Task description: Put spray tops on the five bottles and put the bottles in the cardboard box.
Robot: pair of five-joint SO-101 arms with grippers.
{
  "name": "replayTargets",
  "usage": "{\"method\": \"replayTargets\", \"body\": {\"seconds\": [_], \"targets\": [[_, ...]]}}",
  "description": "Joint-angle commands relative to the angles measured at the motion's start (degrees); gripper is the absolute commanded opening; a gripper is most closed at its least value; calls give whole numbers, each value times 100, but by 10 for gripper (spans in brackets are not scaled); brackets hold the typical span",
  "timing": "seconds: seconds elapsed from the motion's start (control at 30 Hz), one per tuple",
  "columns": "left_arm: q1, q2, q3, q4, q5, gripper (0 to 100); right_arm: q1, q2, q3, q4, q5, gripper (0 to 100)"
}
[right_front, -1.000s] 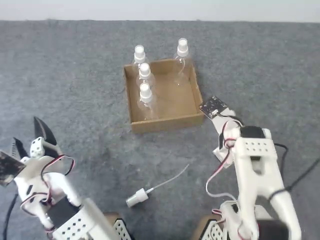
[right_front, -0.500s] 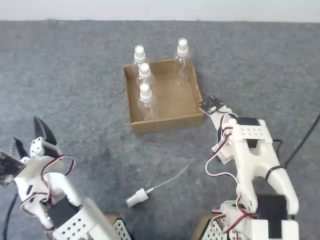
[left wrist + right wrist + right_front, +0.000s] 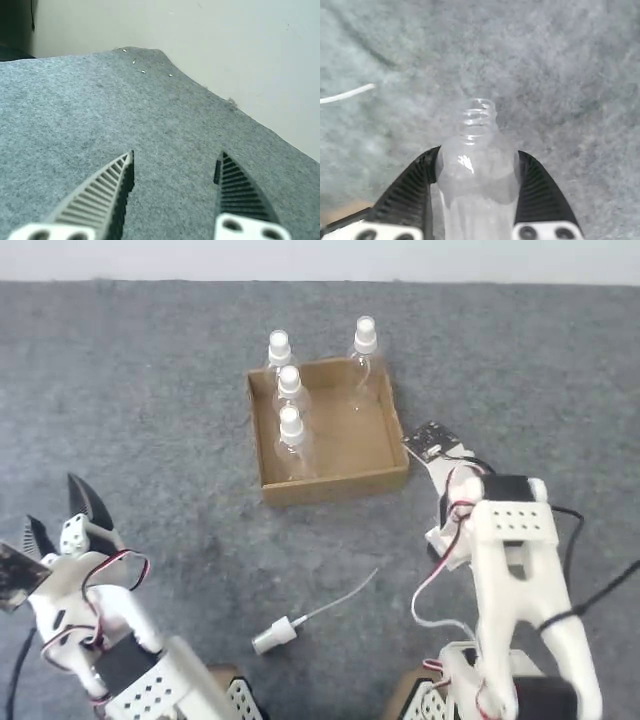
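Capping of the fifth bottle seems to be the step in hand. Four capped bottles (image 3: 291,425) stand at the cardboard box (image 3: 335,483), three plainly inside it; whether the farthest is inside or just behind the far wall is hard to tell.

The right gripper (image 3: 478,154) has its claw closed partway around the last bottle (image 3: 476,172), both black fingers pressed on the clear shoulders. The threaded neck is bare and points away from the wrist. In the high view the right arm (image 3: 510,560) stands just beside the box's near right corner, its wrist bent down toward the carpet (image 3: 150,390).

The loose spray top (image 3: 275,633) lies on the carpet on the near side of the box, between the two arm bases, its thin tube trailing toward the box.

The left gripper (image 3: 175,165) is raised well off to the left of the box, its claw spread wide and holding nothing.

The next move likely falls to the right arm, carrying the bottle left toward the middle. The left arm must then pick up the spray top by its head, feed the tube into the open neck and seat the top, while the right arm keeps the bottle steady.
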State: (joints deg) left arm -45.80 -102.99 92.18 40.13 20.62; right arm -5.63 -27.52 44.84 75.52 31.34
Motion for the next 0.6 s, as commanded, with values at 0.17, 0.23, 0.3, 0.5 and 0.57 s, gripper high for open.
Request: {"method": "replayTargets", "body": {"seconds": [0.17,0.23,0.3,0.5,0.57], "targets": [[18,-79,-127,-185,53,248,-1059,-813,-316,330,-818,38],[18,-79,-127,-185,53,248,-1270,-884,-316,338,-993,38],[18,-79,-127,-185,53,248,-1385,-963,-316,338,-1116,38],[18,-79,-127,-185,53,248,-1376,-1481,-97,251,-1160,38],[18,-79,-127,-185,53,248,-1376,-1736,176,40,-1257,38]]}}
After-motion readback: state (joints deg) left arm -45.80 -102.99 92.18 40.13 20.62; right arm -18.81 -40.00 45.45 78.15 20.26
